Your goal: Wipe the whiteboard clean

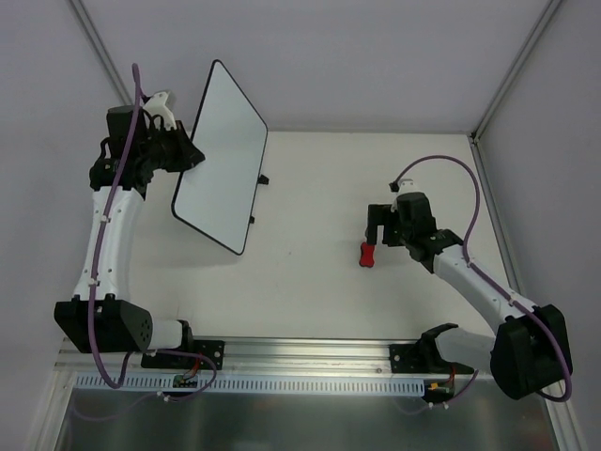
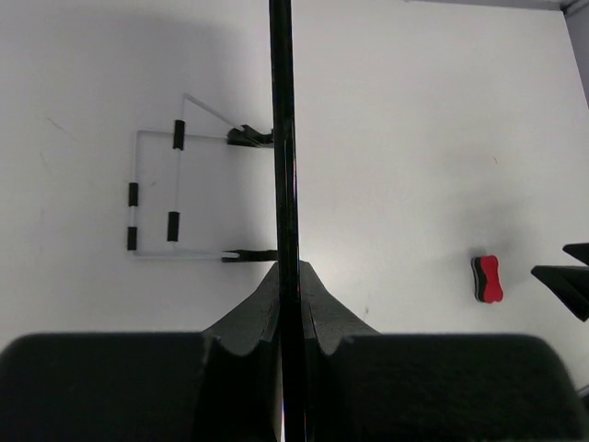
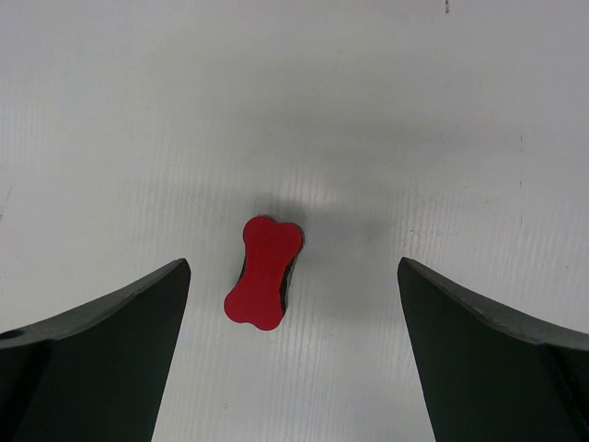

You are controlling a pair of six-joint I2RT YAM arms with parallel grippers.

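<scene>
The whiteboard is a white board with a thin black rim, lifted and tilted at the back left; its visible face is blank. Two black clips sit on its right edge. My left gripper is shut on its left edge. In the left wrist view the whiteboard shows edge-on as a black line between my shut fingers. The red bone-shaped eraser lies on the table. My right gripper hovers over it, open and empty. In the right wrist view the eraser lies between the spread fingers, touching neither.
A thin clear wire frame with black sleeves hangs from the board's clips in the left wrist view. The eraser and a right fingertip show there at the right. Grey walls enclose the white table.
</scene>
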